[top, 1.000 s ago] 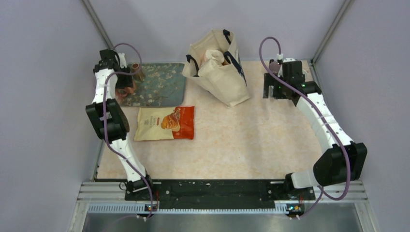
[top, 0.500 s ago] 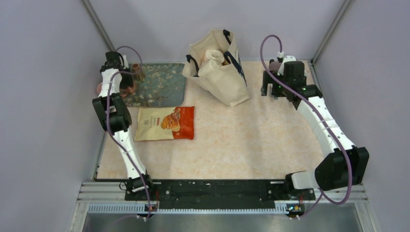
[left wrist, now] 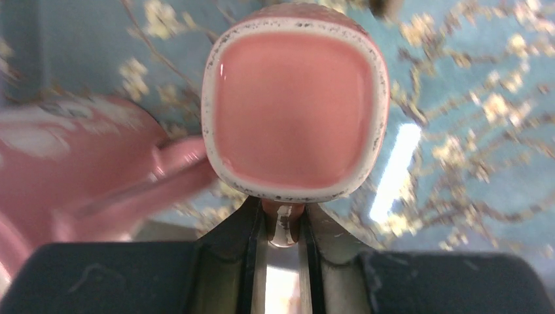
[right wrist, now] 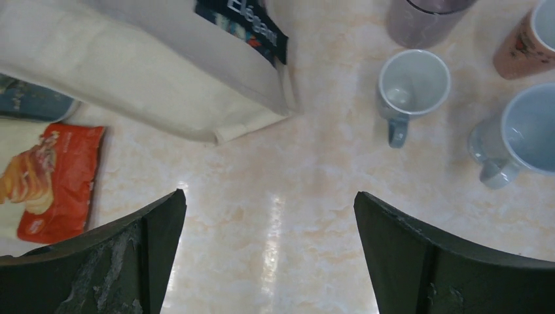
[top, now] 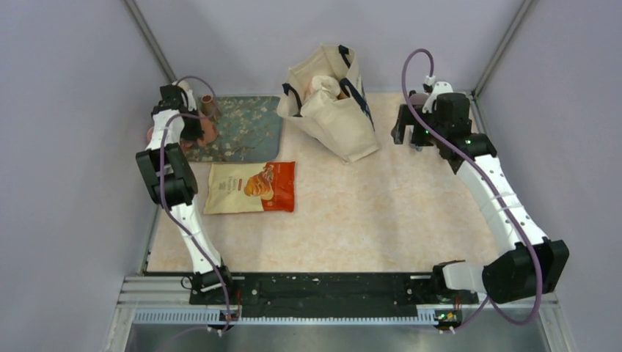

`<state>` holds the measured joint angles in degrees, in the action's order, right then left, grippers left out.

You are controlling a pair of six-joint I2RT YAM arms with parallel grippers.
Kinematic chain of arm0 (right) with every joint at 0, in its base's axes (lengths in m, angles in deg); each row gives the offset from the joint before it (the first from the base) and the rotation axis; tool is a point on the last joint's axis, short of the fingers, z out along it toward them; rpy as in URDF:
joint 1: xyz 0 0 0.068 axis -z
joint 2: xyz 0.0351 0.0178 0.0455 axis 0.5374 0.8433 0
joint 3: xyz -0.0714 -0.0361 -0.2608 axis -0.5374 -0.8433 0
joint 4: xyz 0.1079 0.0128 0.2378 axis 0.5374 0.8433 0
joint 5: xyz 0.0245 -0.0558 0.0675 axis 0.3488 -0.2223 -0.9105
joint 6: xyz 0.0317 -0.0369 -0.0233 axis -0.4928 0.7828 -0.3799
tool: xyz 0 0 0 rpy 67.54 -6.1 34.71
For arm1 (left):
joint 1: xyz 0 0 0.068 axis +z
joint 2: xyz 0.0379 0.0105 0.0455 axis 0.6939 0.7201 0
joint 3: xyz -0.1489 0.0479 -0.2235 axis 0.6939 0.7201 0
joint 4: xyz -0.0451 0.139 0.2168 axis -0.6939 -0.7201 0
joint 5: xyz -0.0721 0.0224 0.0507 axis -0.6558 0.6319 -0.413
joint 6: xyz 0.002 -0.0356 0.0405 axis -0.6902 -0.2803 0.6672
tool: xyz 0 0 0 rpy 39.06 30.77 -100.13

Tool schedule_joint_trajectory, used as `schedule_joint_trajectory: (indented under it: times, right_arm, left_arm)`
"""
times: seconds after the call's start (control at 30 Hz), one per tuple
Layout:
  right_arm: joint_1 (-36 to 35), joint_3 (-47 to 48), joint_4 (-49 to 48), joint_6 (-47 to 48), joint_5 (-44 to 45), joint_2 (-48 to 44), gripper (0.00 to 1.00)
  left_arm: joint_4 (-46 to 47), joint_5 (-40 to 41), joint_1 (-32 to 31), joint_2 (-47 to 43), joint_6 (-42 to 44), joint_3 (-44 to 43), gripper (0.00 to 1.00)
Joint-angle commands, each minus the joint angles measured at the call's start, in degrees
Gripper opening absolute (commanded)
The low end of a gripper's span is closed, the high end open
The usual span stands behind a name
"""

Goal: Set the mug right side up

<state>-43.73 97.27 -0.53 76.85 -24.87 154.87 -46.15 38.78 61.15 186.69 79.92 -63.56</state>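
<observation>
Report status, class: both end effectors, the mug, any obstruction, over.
Left end effector clamped on handle of pink mug; right end effector open. Mug base-up on floral mat. Blurred pink object close beside it.

Cream tote bag (top: 330, 103) stands at the back of the marbled table (top: 381, 213), with a blue flowery placemat (top: 246, 132) just left of it and an orange snack packet (top: 251, 187) lying flat in front of the mat. Off to the right, a white cup (right wrist: 413, 82) and a pale blue cup (right wrist: 527, 127) sit upright, with a purple cup (right wrist: 422, 19) and a pinkish cup (right wrist: 527, 39) close by.
</observation>
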Motion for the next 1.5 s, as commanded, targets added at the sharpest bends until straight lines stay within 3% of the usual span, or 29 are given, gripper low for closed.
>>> schedule_joint_trajectory:
  times: [0.0,0.23,0.43,0.57,0.73,1.03,1.33,1.47]
  right_arm:
    - [-5.4,-1.2,-7.3,-3.0,-6.2,-3.2,0.99]
    - [-19.4,-9.9,-31.8,-12.1,-15.5,-0.5,0.99]
    - [-30.4,-9.0,-47.5,-18.4,-18.8,11.3,0.99]
    - [-31.8,-6.3,-60.0,-28.4,-23.3,20.1,0.99]
    - [-32.1,-2.1,-69.9,-36.1,-21.9,28.8,0.99]
    - [-33.6,8.2,-82.3,-46.3,-25.8,39.3,0.97]
    - [-34.8,15.9,-91.5,-56.2,-28.3,46.6,0.82]
    - [-34.8,17.9,-98.1,-59.9,-28.6,47.2,0.59]
  left_arm:
    - [-1.9,-10.6,-0.2,-12.0,-2.5,8.0,0.0]
    - [2.1,-22.8,-0.2,-24.2,-8.2,23.0,0.0]
    - [1.5,-31.8,-0.3,-30.8,-11.0,28.2,0.0]
    - [-2.2,-38.9,-0.2,-35.7,-10.8,28.5,0.0]
    - [-4.4,-47.7,-0.6,-41.6,-11.2,29.8,0.0]
    - [-7.8,-53.3,-2.2,-48.1,-11.5,31.4,0.0]
    - [-7.2,-59.0,-5.4,-50.9,-13.8,31.4,0.0]
    - [-6.0,-60.4,-7.2,-51.1,-13.8,32.9,0.0]
